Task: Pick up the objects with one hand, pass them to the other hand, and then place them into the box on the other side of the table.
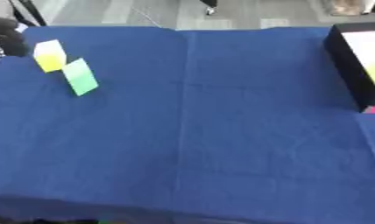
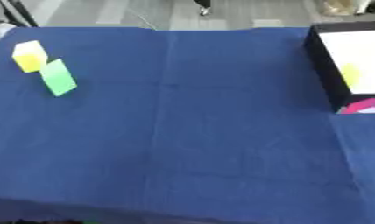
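Fingers partly seen at left, box [image 2: 328, 70] cropped at right, pink shape [image 2: 365, 106] half hidden

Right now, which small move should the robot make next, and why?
Probably bring the left hand toward the green block, the nearer of the two. It and the yellow block lie at the table's far left, while the box stands at the right. No hand shows clearly yet, so nothing is held.

Grey plank floor [image 1: 129, 13] beyond table
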`<act>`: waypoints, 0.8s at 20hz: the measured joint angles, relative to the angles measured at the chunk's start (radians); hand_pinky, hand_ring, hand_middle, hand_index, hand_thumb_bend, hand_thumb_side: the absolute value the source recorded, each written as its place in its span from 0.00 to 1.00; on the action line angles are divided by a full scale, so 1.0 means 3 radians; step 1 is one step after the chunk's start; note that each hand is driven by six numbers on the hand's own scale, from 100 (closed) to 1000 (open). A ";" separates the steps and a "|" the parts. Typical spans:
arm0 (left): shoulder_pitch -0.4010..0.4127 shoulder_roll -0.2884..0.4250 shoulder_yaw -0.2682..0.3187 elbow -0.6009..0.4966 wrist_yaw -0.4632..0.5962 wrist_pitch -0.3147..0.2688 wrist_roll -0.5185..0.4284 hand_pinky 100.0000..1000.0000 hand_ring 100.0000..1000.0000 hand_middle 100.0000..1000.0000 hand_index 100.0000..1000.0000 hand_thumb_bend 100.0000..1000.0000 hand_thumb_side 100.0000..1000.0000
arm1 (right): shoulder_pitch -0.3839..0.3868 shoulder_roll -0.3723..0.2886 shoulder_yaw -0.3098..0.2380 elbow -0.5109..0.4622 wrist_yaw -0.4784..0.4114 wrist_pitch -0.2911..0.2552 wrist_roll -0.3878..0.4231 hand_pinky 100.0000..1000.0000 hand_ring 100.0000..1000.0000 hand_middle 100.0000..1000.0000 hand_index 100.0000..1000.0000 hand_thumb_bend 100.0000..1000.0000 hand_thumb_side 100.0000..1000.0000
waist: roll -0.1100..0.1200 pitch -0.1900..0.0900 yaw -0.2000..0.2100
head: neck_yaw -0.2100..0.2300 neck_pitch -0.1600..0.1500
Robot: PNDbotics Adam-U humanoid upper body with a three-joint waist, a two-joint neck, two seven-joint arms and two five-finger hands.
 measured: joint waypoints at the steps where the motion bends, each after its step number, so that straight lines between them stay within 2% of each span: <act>1: -0.0024 0.0036 0.0001 0.0062 -0.0081 -0.0024 0.0047 0.72 0.63 0.58 0.74 0.08 0.77 | 0.0071 0.0060 -0.0014 -0.0170 -0.0065 -0.0009 0.0009 0.81 0.84 0.79 1.00 0.00 0.03 | 0.0005 -0.0001 -0.0011 | 0.0075 0.0000; 4: -0.0145 0.0179 -0.0004 0.0283 -0.0341 -0.0113 0.0170 0.73 0.64 0.60 0.76 0.08 0.69 | 0.0244 0.0221 -0.0050 -0.0595 -0.0175 -0.0021 0.0057 0.80 0.83 0.79 1.00 0.00 0.02 | 0.0013 -0.0007 -0.0046 | 0.0265 0.0000; 7: -0.0296 0.0357 -0.0079 0.0544 -0.0637 -0.0243 0.0227 0.75 0.68 0.63 0.78 0.14 0.63 | 0.0359 0.0350 -0.0055 -0.0909 -0.0198 -0.0020 0.0121 0.80 0.83 0.78 1.00 0.00 0.04 | 0.0013 -0.0010 -0.0076 | 0.0379 0.0000; 11: -0.0590 0.0623 -0.0326 0.0999 -0.1085 -0.0481 0.0201 0.76 0.69 0.65 0.80 0.20 0.61 | 0.0442 0.0515 -0.0052 -0.1178 -0.0240 -0.0015 0.0171 0.80 0.82 0.77 1.00 0.00 0.08 | 0.0014 -0.0019 -0.0127 | 0.0437 0.0000; 16: -0.1087 0.0783 -0.0683 0.1779 -0.1674 -0.0680 0.0176 0.76 0.70 0.67 0.81 0.30 0.58 | 0.0462 0.0627 -0.0026 -0.1259 -0.0369 -0.0098 0.0179 0.80 0.82 0.76 1.00 0.00 0.07 | 0.0001 -0.0020 -0.0187 | 0.0472 0.0000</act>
